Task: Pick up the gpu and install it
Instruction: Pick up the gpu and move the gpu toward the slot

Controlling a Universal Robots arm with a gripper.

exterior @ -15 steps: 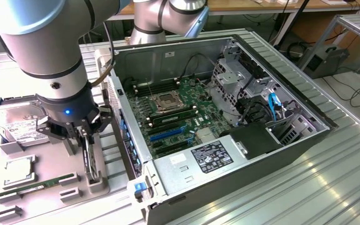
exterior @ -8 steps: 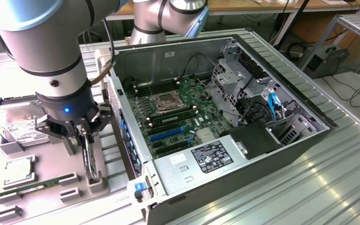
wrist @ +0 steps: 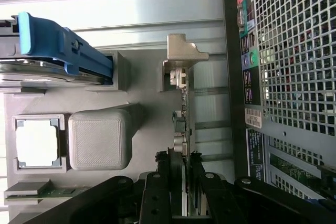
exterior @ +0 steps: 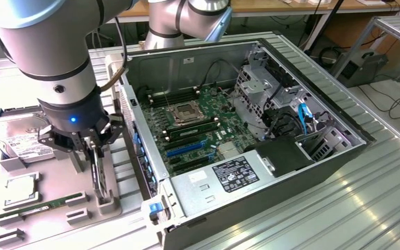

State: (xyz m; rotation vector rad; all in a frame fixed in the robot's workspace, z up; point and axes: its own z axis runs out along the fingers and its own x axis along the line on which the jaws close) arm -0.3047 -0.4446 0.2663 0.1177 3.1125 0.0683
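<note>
gpu (exterior: 102, 183) stands on edge in gray holder (exterior: 114, 209) at lower left of the exterior view, long axis running down-frame, directly under pincer (exterior: 97, 157), which looks clamped across its thin top edge, beside open computer case (exterior: 270, 130).

The computer case (exterior: 346, 151) lies open on the table (exterior: 366, 219), motherboard (exterior: 193, 133) flat inside; just beside it, on the exterior view's left, sits a parts holder (exterior: 50, 229). The hard drive (exterior: 16, 138) rests at the holder's far end, the CPU (exterior: 21, 188) and memory stick (exterior: 40, 207) nearer the camera. The gpu (exterior: 102, 182) stands on edge along the holder's case-side, the gripper (exterior: 97, 166) clasping it from above.
</note>
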